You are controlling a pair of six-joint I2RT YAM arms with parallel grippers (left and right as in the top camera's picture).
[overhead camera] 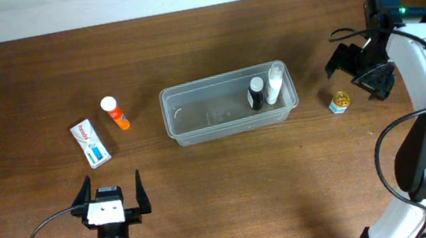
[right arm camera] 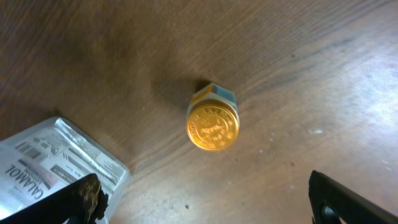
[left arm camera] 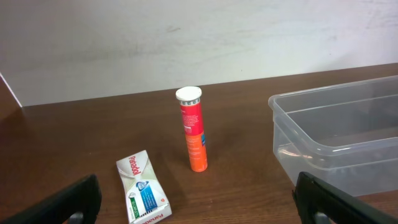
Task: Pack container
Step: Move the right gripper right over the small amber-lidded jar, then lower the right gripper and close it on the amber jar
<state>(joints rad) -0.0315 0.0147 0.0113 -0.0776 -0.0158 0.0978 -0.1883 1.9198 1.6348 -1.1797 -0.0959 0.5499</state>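
Observation:
The clear plastic container point(overhead camera: 224, 79) stands mid-table. Inside it at the right end are a black bottle with a white cap point(overhead camera: 256, 94) and a white bottle point(overhead camera: 276, 83). An orange tube with a white cap point(overhead camera: 115, 113) and a white and blue box point(overhead camera: 91, 143) lie to its left. They also show in the left wrist view, the tube point(left arm camera: 194, 129) upright and the box point(left arm camera: 142, 188) flat. A small gold-lidded jar point(overhead camera: 339, 102) stands right of the container. My right gripper point(overhead camera: 357, 74) is open above the jar point(right arm camera: 212, 124). My left gripper point(overhead camera: 112, 196) is open and empty near the front edge.
The container's end wall point(left arm camera: 348, 118) fills the right of the left wrist view. Its corner point(right arm camera: 115, 165), with a labelled bottle behind it, shows at the lower left of the right wrist view. A pale wall lies behind the table's far edge.

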